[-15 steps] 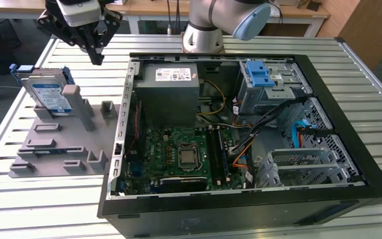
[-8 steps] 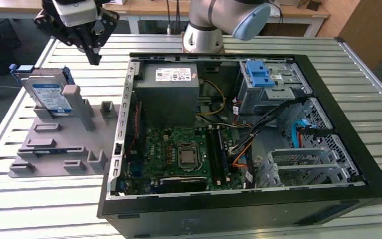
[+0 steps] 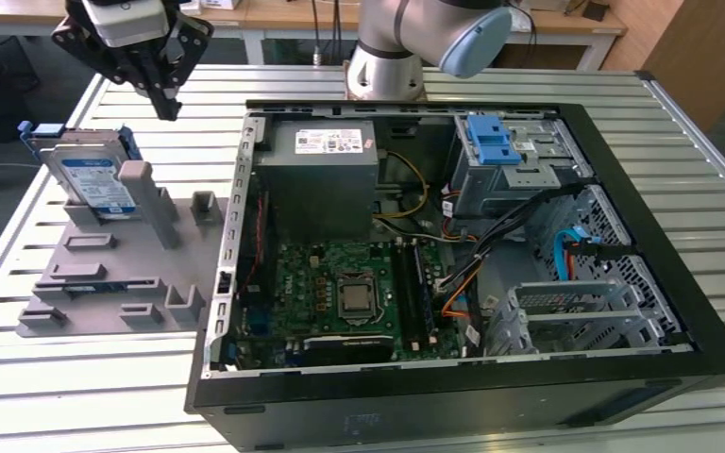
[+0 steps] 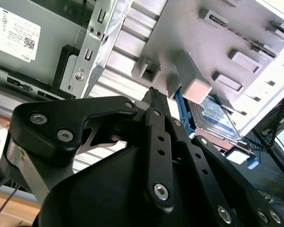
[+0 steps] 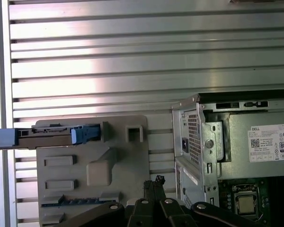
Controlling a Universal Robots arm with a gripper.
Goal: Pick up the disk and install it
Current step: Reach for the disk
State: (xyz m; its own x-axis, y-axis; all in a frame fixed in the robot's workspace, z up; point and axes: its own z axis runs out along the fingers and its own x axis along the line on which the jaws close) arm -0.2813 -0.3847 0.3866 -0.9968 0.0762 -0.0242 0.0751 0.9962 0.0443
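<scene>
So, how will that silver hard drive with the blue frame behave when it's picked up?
Probably stiff and heavy for its size: the blue-framed silver hard drive looks like a metal slab. Standing on edge in the grey holder, it might tip if nudged.

We see the arm (image 3: 385, 57) reach to the exterior view's left, its claw (image 3: 166, 108) hanging point-down in the air, fingers (image 4: 157, 142) pressed together, gripping nothing.

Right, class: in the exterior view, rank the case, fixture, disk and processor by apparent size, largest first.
1. case
2. fixture
3. disk
4. processor
No two look alike in size.
</scene>
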